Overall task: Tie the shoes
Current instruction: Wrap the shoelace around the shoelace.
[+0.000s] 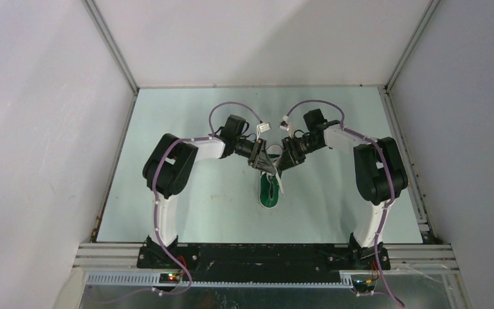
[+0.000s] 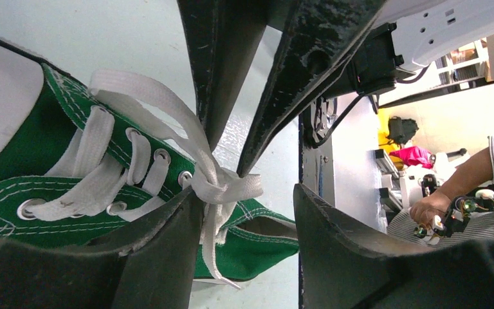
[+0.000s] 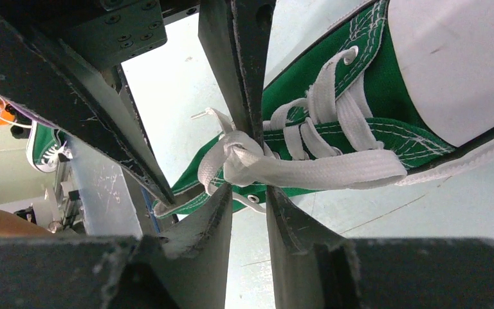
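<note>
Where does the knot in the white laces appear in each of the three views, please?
Top external: lace knot at the centre, at the sneaker's middle; too small to see clearly.
Left wrist: knot just left of centre.
Right wrist: knot at the centre.
Shared landmark: the green sneaker, at centre, left and upper right respectively.
</note>
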Robot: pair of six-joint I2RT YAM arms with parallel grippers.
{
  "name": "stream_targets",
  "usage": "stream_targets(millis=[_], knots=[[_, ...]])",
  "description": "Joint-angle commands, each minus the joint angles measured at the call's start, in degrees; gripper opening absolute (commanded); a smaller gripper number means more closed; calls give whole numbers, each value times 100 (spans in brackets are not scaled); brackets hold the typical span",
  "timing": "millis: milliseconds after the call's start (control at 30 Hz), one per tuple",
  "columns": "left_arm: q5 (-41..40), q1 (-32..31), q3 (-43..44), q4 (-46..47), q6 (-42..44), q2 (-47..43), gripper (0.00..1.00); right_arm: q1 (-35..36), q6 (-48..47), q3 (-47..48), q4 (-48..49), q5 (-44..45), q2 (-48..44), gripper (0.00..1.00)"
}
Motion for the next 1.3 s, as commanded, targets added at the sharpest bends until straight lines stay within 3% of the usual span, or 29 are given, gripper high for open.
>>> stream_targets(millis=[0, 267, 633, 900, 1133, 1267], knots=[[-383, -21, 158, -53, -144, 8, 60, 24, 45, 232, 65, -201, -77, 29], [-299, -21, 156, 246, -567, 46, 43, 35, -16, 235, -43, -149, -133, 30], [-216, -21, 137, 200, -358, -22, 27, 130, 98, 234, 2, -117, -193, 32], [-116, -21, 128, 111, -117, -87, 8, 107, 242, 231, 103, 23, -151, 31], [-271, -21, 113, -108, 183, -163, 0, 110, 328, 230, 217, -125, -141, 18], [-317, -21, 124, -114, 192, -150, 0, 118, 286, 224, 144, -225, -210, 1]])
